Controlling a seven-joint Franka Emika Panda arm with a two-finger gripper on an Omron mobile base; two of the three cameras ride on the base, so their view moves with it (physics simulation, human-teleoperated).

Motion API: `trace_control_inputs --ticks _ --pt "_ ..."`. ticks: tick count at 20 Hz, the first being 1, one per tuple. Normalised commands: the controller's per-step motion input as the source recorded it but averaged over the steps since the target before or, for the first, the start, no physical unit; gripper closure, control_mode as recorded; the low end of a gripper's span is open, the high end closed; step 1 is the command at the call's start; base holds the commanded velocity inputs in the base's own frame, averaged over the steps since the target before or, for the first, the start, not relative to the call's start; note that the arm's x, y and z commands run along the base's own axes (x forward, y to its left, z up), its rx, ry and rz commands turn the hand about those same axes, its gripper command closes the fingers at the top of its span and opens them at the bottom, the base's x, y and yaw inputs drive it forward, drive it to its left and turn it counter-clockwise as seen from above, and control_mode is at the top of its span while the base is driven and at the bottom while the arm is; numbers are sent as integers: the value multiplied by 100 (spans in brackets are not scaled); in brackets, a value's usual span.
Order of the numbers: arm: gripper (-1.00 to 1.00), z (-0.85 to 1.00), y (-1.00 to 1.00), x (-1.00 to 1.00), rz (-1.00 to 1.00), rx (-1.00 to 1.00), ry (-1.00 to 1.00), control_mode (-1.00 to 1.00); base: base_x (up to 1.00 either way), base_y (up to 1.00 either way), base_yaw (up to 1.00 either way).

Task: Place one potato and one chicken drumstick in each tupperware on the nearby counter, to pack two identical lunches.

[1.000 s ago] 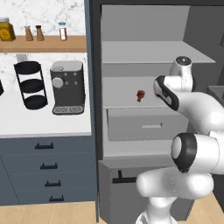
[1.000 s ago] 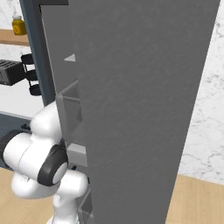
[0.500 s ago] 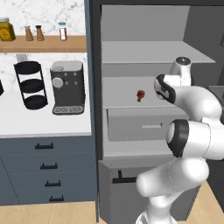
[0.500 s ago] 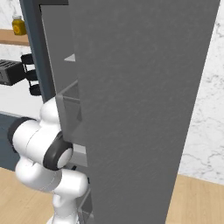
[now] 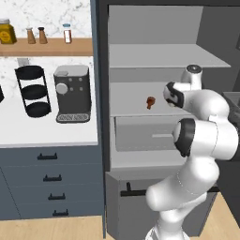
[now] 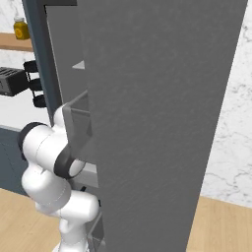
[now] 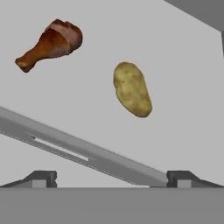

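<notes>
- Spread wide and holding nothing, my two-finger gripper (image 7: 111,177) hangs over the pale grey shelf (image 7: 183,78) inside the open cabinet, jaws parted to take something.
- A yellowish-olive oval potato (image 7: 132,89) lies loose on that shelf, nearly centred ahead of me, so I judge it the likelier pick.
- A reddish-brown club-shaped chicken drumstick (image 7: 50,43) rests apart from it, narrow end pointing away from the potato.
- Both lie flat and well apart, which should let me grasp one without nudging the other.

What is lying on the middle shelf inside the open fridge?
One chicken drumstick and one potato, apart, on the shelf. The arm covers the shelf's right part in the left base view.
</notes>
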Motion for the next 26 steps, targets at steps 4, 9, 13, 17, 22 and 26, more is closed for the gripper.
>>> trace_control_inputs --ticks 4,9,13,17,22,26 --pt "-100 -1 -11 44 2 0 0 -100 0 0 0" --pt "-100 -5 -4 40 4 0 2 -100 0 0 0" --pt "-100 -15 0 34 6 0 3 -100 0 0 0" --pt "-100 -23 0 35 7 0 4 -100 0 0 0" --pt "-100 -25 -3 37 6 0 5 -100 0 0 0" --pt "-100 -23 -11 36 5 0 4 -100 0 0 0"
